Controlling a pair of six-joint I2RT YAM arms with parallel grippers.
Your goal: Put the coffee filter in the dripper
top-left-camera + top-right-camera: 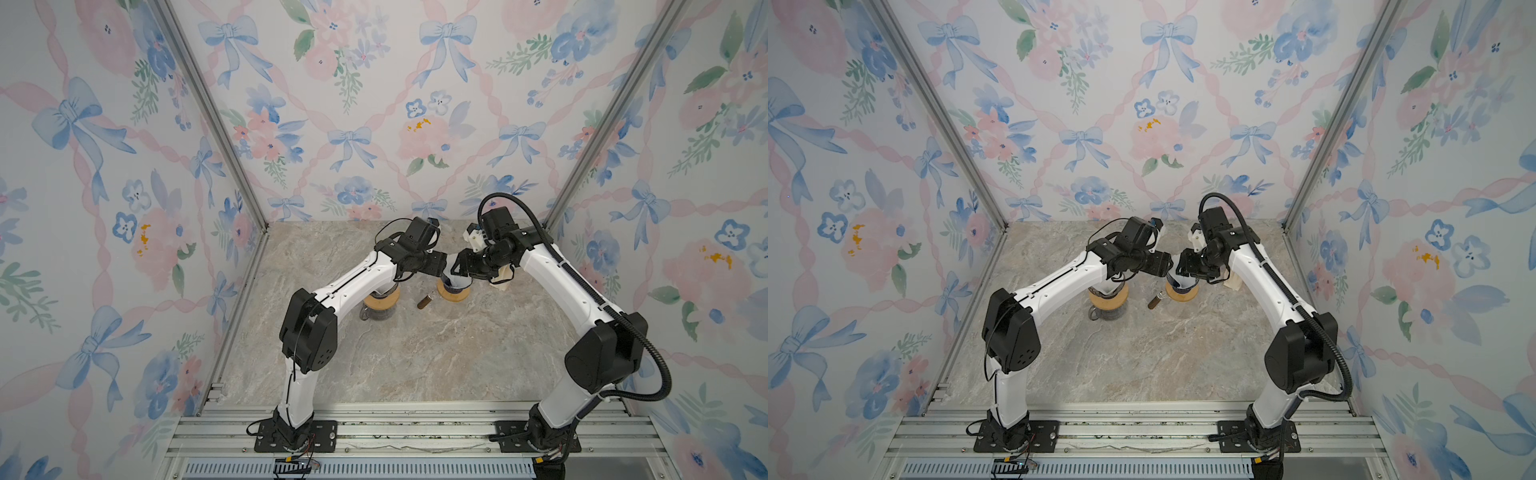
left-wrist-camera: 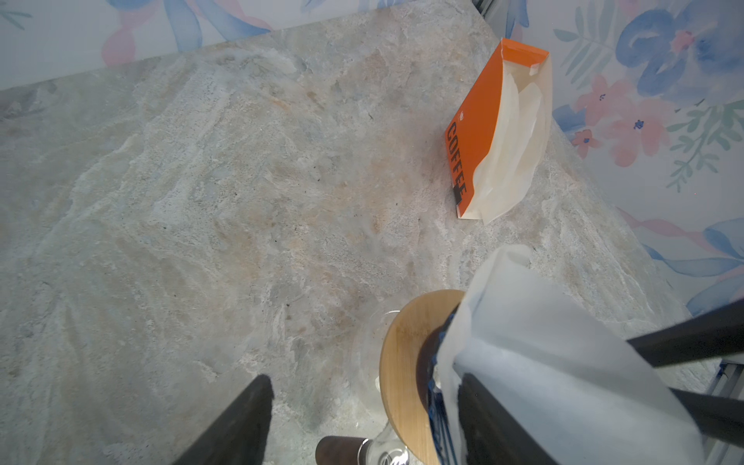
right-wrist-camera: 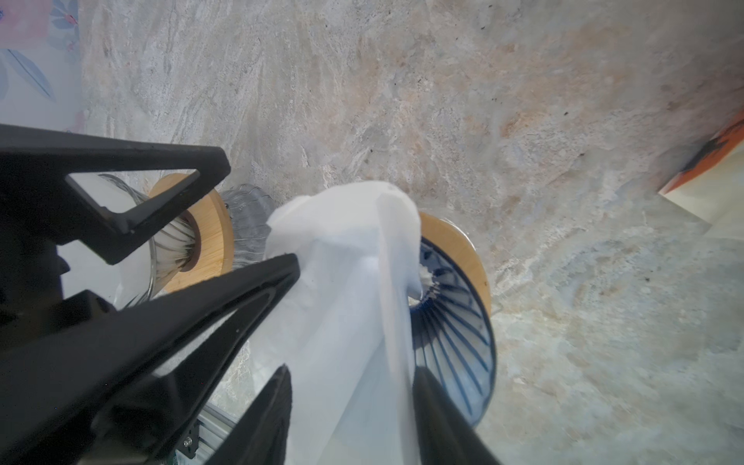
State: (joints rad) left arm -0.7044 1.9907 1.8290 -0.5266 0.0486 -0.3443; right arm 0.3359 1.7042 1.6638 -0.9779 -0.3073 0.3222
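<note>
Over the blue dripper (image 3: 455, 322), the right gripper (image 3: 352, 374) was closing around the bunched coffee filter (image 3: 346, 282), its tip down in the cone, while the left gripper (image 2: 364, 380) (jaws wide apart, holding nothing) pressed one finger against the paper, likely to spread it for seating.
</note>
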